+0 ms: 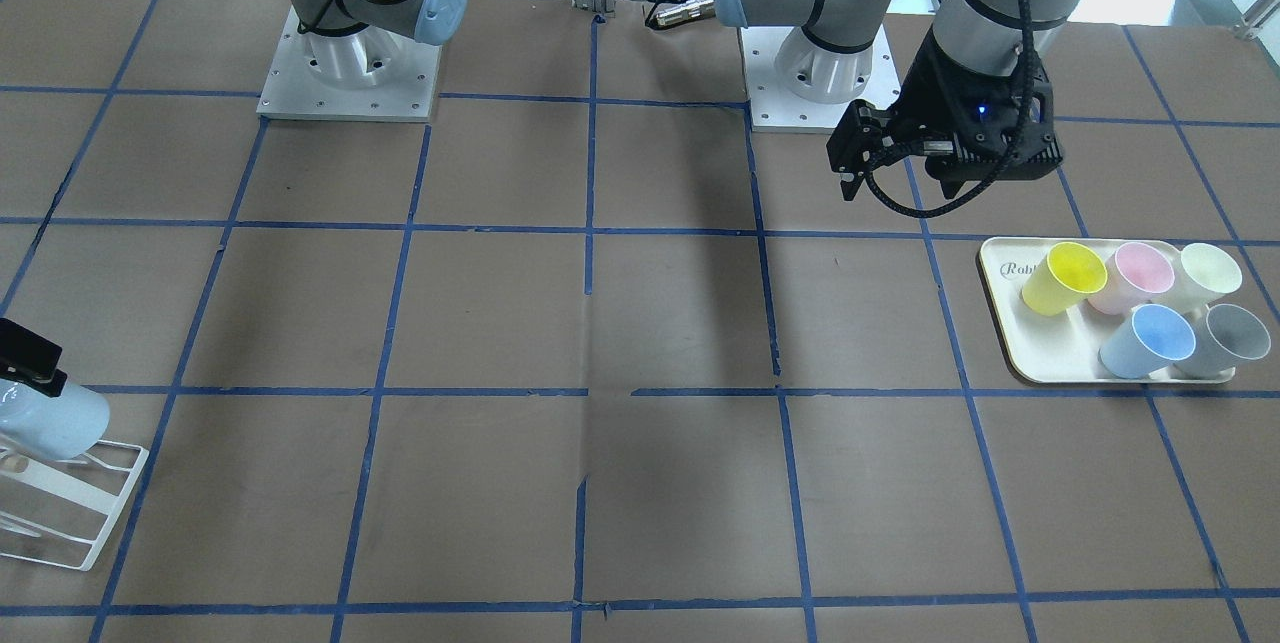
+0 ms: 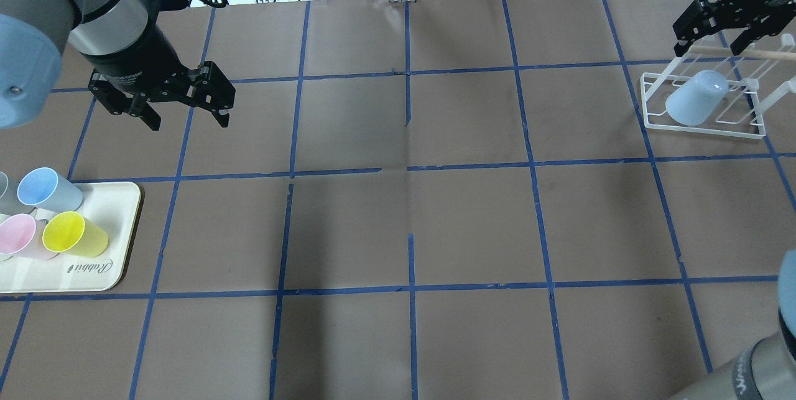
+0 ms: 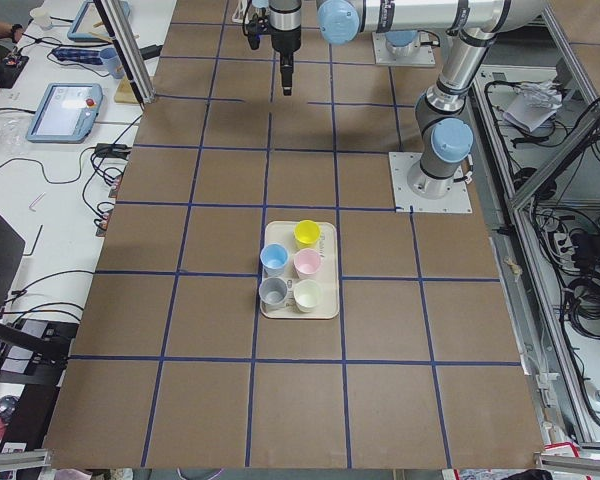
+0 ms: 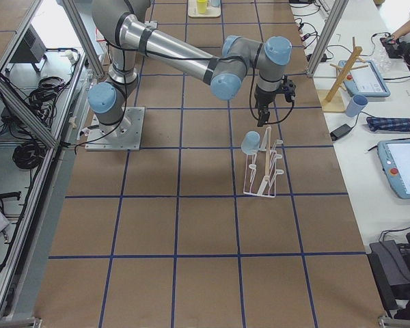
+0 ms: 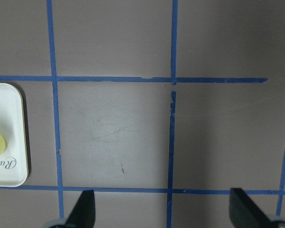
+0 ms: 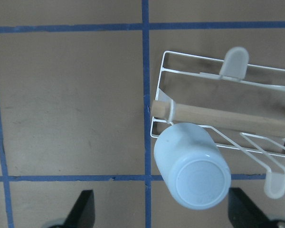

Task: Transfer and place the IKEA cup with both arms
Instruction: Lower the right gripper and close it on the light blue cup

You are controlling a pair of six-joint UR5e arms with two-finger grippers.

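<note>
Since the IKEA cup [image 2: 693, 104] hangs mouth-down and tilted on the white wire rack [image 2: 703, 129], its base facing the right wrist camera, the picking looks still to come; inverted like this it seems to sit secure without support. Just above the rack the right tool [image 2: 709, 48] hovers with its fingers spread and nothing between them, clear of the cup. Well away from the rack, across the bench [image 2: 435, 232], the left tool [image 2: 189, 121] is likewise spread and empty near the tray [image 2: 93, 275] of other cups, probably because its share of the transfer is yet to come.
</note>
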